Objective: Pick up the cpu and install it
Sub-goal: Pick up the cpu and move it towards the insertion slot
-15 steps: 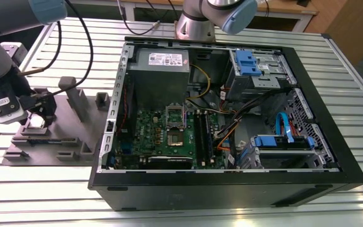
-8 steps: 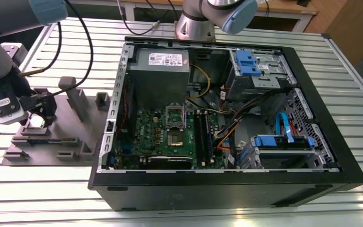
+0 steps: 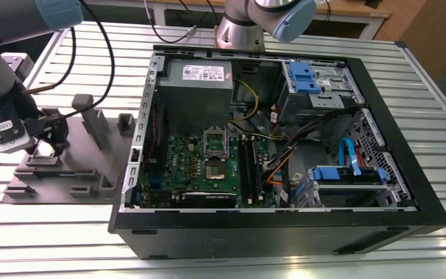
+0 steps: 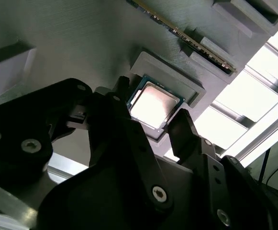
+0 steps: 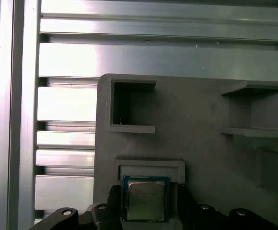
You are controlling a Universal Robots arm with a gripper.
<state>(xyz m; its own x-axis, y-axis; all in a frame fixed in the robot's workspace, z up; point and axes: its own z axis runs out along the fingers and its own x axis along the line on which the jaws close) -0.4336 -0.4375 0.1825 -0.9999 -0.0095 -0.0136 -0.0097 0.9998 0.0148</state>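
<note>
Silvery cpu [image 5: 145,200] — in fixture pocket [image 5: 150,166]

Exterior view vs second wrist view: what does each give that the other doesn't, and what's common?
Exterior view: the open computer case with its motherboard, socket and power supply, standing beside the fixture. Second wrist view: the cpu close up, lying flat in a fixture pocket, with the hand right at it. Shared: the hand and the grey fixture.
</note>
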